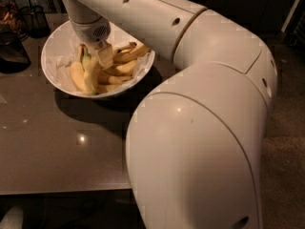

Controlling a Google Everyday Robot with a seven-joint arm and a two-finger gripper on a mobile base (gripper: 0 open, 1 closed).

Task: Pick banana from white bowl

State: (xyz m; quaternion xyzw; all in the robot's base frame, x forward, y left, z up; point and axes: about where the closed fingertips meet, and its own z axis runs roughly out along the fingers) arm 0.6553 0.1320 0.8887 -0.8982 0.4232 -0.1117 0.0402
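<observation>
Camera view. The white bowl (53, 51) sits toward the far left corner of the tabletop (57, 151). The hand (103, 56) is down inside the bowl on the pile, touching or just beside the banana (89, 75), which lies in the bowl's left half with its dark end up. You cannot tell whether the hand is open or closed.

Step, as judged: the grasp itself, lift not yet done. Your next move likely calls for a firm hold on that one fruit, then a straight rise clear of the rim without dragging its neighbours.

Count: one bowl, one hand, two dark mesh cups (32, 18) at the far left. At least five bananas show; the arm (200, 128) may hide more.
</observation>
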